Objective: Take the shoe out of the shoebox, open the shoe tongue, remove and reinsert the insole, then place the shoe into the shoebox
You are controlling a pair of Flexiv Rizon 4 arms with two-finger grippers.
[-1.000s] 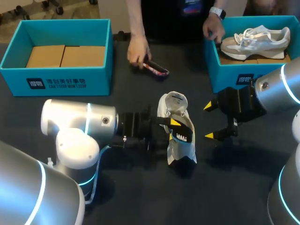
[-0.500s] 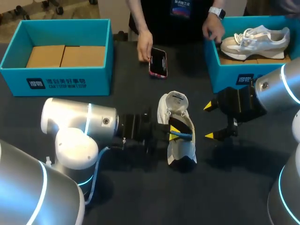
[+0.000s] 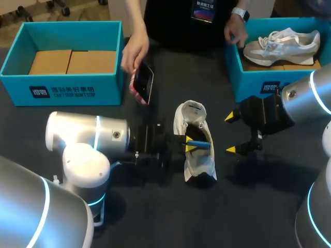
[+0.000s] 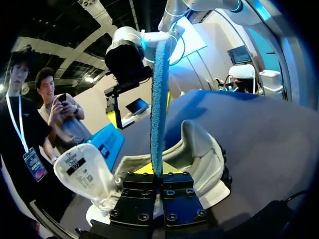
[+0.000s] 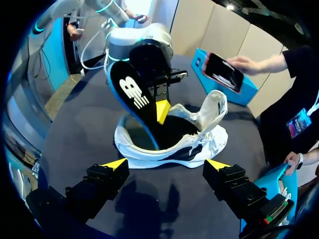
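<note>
A white shoe [image 3: 200, 164] stands on the dark table between my arms, its tongue [image 3: 191, 110] folded back. My left gripper [image 3: 190, 144] reaches into the shoe's opening and is shut on the insole [image 3: 203, 145]. In the left wrist view the blue insole [image 4: 158, 99] stands on edge, pinched in that gripper [image 4: 160, 175], above the shoe [image 4: 204, 149]. The right wrist view shows the insole [image 5: 130, 92], black with a white logo, rising out of the shoe [image 5: 174, 147]. My right gripper [image 3: 232, 134] hangs open just right of the shoe, holding nothing [image 5: 166, 164].
A teal shoebox [image 3: 77, 93] with a cardboard insert stands at the back left. A second teal box [image 3: 253, 82] at the back right holds another shoe [image 3: 282, 45], with a person's hand [image 3: 235, 32] on its rim. Another hand holds a phone [image 3: 143, 82] over the table.
My left gripper has shut on the insole inside the shoe and moved slightly down. The person carried the phone left. The right arm stayed put.
</note>
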